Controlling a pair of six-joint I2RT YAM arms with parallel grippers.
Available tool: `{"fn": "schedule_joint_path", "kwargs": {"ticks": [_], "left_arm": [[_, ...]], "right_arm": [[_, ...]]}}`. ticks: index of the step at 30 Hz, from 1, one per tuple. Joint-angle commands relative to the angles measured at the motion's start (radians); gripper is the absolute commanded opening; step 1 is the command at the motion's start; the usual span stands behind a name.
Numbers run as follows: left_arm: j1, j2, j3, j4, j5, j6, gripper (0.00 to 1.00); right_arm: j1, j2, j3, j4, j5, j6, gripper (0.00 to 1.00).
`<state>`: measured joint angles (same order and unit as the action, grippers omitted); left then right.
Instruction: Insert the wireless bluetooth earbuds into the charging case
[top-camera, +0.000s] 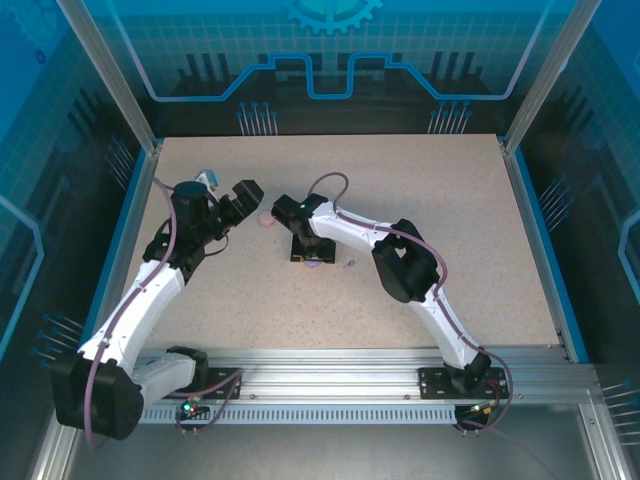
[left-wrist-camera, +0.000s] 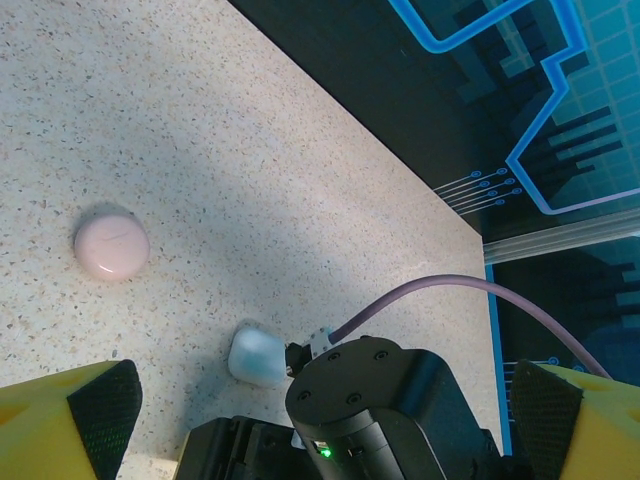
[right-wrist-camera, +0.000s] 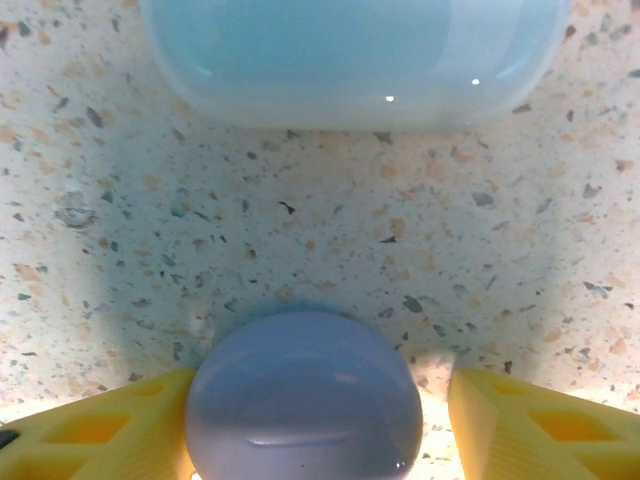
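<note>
A round purple charging case (right-wrist-camera: 303, 395) lies on the speckled table between the yellow fingers of my right gripper (right-wrist-camera: 320, 420). The left finger touches it and the right finger (right-wrist-camera: 530, 425) stands a small gap off, so the gripper is open around it. From above, that gripper (top-camera: 305, 252) points straight down over the purple case (top-camera: 316, 263). A tiny purplish bit (top-camera: 350, 265), maybe an earbud, lies just right of it. My left gripper (left-wrist-camera: 320, 415) is wide open and empty, hovering near the round pink case (left-wrist-camera: 111, 243). No other earbuds are visible.
A pale white-blue case (right-wrist-camera: 350, 60) sits just beyond the purple one, and beside the right arm's black wrist (left-wrist-camera: 380, 400) as a pale case (left-wrist-camera: 258, 355). The pink case (top-camera: 265, 220) lies between the two grippers. Blue enclosure walls ring the table.
</note>
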<state>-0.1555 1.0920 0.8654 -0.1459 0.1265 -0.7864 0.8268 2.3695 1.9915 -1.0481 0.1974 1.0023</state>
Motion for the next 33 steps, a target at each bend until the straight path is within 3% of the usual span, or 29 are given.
{"fn": "schedule_joint_path", "kwargs": {"ticks": [1, 5, 10, 13, 17, 24, 29, 33], "left_arm": [[-0.007, 0.0, -0.002, -0.006, 0.018, 0.013, 0.99], [-0.007, 0.0, -0.007, -0.002, 0.018, 0.01, 0.99], [-0.008, 0.008, -0.037, 0.012, 0.02, 0.012, 0.99], [-0.007, 0.004, -0.081, 0.03, 0.04, 0.006, 0.99], [-0.007, -0.018, -0.182, 0.072, 0.06, -0.021, 0.99], [-0.042, -0.072, -0.427, 0.388, 0.143, -0.103, 0.99], [-0.111, -0.04, -0.487, 0.529, 0.148, -0.062, 0.99], [-0.17, 0.013, -0.519, 0.641, 0.121, -0.041, 0.99]], "right_arm": [[0.011, 0.037, 0.007, -0.074, -0.009, 0.025, 0.65], [0.012, 0.044, 0.007, -0.055, -0.014, 0.022, 0.62], [0.009, 0.039, -0.01, 0.015, -0.022, -0.023, 0.48], [0.007, 0.001, -0.061, 0.066, -0.028, -0.047, 0.42], [0.0, -0.102, -0.135, 0.095, -0.024, -0.028, 0.42], [-0.034, -0.27, -0.24, 0.142, -0.014, 0.07, 0.42], [-0.072, -0.328, -0.239, 0.144, -0.007, 0.151, 0.42], [-0.117, -0.353, -0.252, 0.188, -0.072, 0.221, 0.42]]}}
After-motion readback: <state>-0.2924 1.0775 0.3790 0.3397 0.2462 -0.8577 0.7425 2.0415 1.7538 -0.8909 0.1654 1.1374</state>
